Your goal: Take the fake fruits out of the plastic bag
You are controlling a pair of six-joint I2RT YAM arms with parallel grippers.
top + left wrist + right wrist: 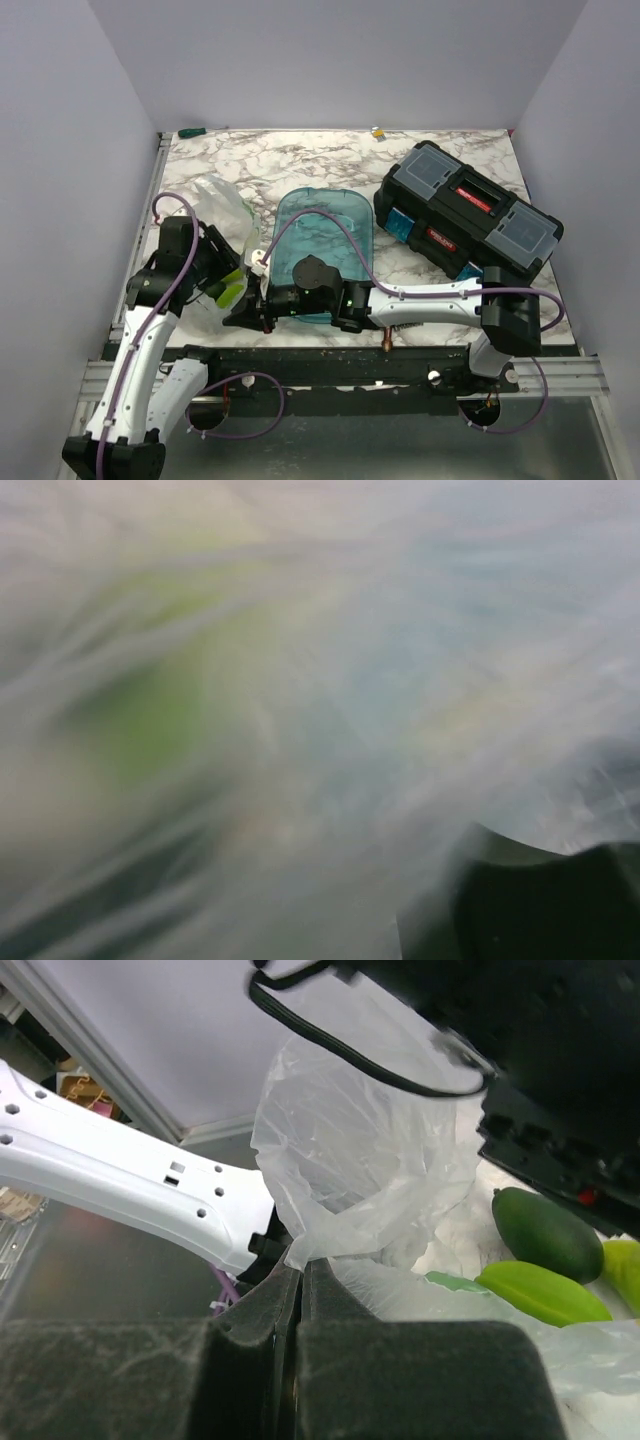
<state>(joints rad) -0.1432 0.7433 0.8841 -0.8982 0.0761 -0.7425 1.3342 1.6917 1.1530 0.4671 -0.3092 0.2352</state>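
The bag (222,208) sits on the left side of the table (300,160), just left of the tray (325,240), its clear film puffed up and crinkled. The fruits (232,290) show as a green patch at the bag's near end, under the left arm's wrist. From the right wrist camera I can pick out 3 of them: a dark green oval (545,1232), a light green one (540,1293) just below it, and a sliver of yellow-green (625,1270) at the picture's edge. They look to be lying in the bag's near end, with film over part of the light green one, though the folds make that hard to be sure of.

The right gripper (300,1270) reaches across the front of the table and is closed tight, with a fold of the bag's edge pinched between its 2 fingers. The film rises from that pinch in a loose hood.

The left gripper (215,275) is pushed down into the bag from above, right by the fruits. Its own camera gives only a smear of white plastic with a green blur (150,720) behind it, so I cannot tell how wide it stands or whether it has hold of anything.

Beyond the tray, on the right, a black toolbox (470,210) sits at an angle.
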